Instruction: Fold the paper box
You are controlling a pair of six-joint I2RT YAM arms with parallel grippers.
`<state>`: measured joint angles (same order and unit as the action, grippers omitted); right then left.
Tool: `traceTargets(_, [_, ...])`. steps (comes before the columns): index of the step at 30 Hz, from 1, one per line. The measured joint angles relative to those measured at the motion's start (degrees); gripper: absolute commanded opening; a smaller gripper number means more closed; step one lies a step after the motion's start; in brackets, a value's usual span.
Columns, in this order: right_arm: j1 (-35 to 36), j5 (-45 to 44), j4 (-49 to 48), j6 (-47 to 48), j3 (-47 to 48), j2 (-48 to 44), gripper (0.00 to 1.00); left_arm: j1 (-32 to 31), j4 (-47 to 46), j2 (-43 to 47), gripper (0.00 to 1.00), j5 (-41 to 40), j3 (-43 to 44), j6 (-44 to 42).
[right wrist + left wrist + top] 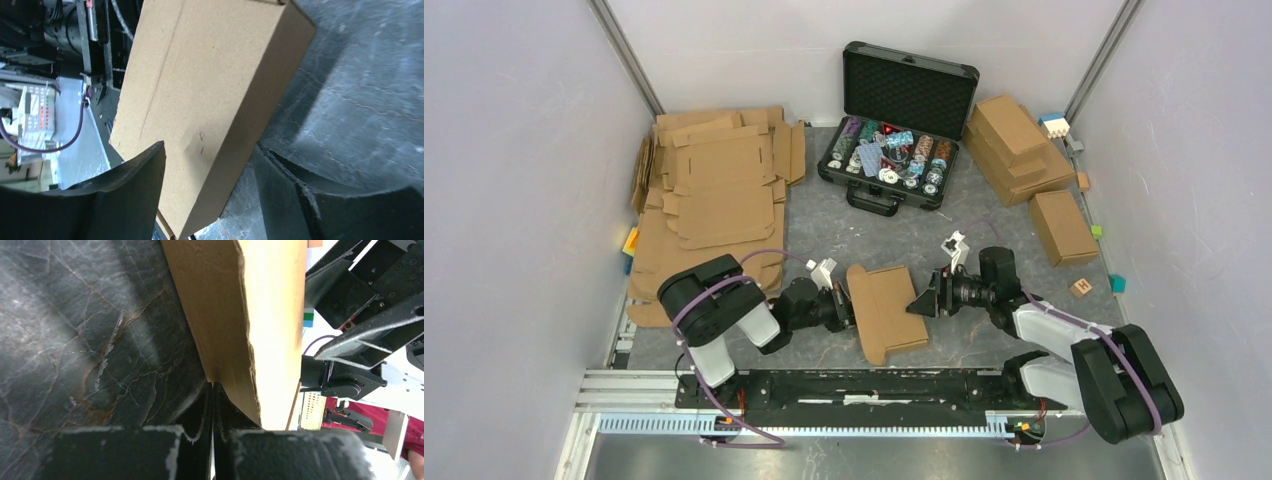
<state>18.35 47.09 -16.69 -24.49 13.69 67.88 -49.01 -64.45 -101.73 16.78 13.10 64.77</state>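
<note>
a dark grey, marble-patterned table [824, 225] is enclosed by pale walls. flat cardboard sheets [719, 190] are piled at the far left, an open black case of poker chips [894, 120] is set at the far middle, and folded brown boxes [1024, 150] are stacked at the far right. the paper box [886, 310], already closed into a shallow lidded shape, is found in front of the bases, between the two arms. it appears to rest on the table. its long axis runs from far to near, slightly slanted. the left gripper [849, 300] is shut on nothing, its tips at the box's left long side. the right gripper [921, 303] is spread wide, with the box's right long side just ahead of its fingers; contact cannot be made out. the next move is judged to fall to the right arm, since the box lies directly to its left.
</note>
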Motion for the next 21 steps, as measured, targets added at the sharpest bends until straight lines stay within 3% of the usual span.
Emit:
traceTargets(5, [-2.43,-2.89,3.58,1.11,0.37,-4.04,0.52,0.00,3.63,3.98,0.03,-0.31,0.31,-0.07])
traceTargets(17, [-2.86,-6.10,6.54,4.22,0.57,-4.50,0.42,-0.13,5.77,4.44,0.04,-0.17,2.01,-0.07])
traceTargets(21, [-3.87,-6.49,7.56,5.31,0.57,-5.57,0.42,-0.55,10.38,7.80,0.05,-0.59,2.62,-0.68])
